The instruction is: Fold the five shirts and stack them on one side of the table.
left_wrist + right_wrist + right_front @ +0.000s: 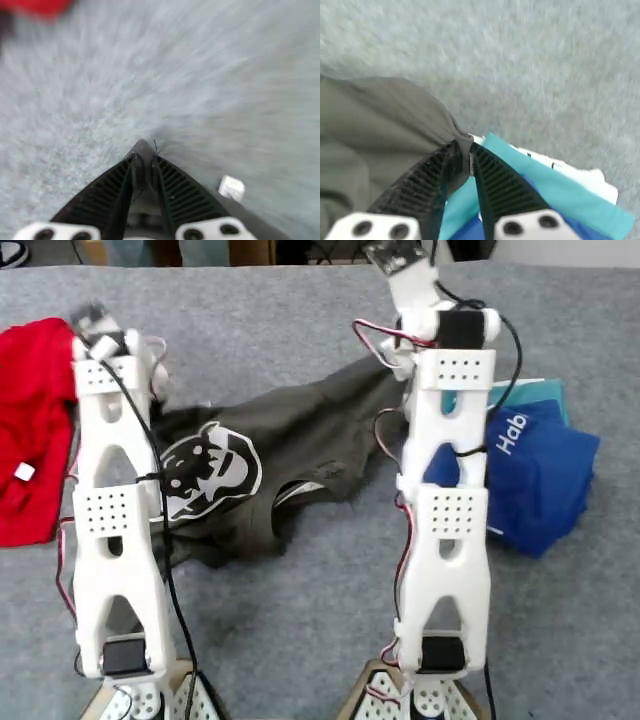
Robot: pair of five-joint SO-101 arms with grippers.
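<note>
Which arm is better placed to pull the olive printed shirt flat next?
Probably right. The right gripper is shut on a fold of the olive-green printed shirt; the left gripper pinches only a dark sliver of it at its tips, likelier to slip.

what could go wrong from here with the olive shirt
The left end effector pinches only a sliver of the olive shirt at its tips, so it may slip free. The right end effector grips the shirt right by the folded blue and teal shirts; pulling could drag that stack.
</note>
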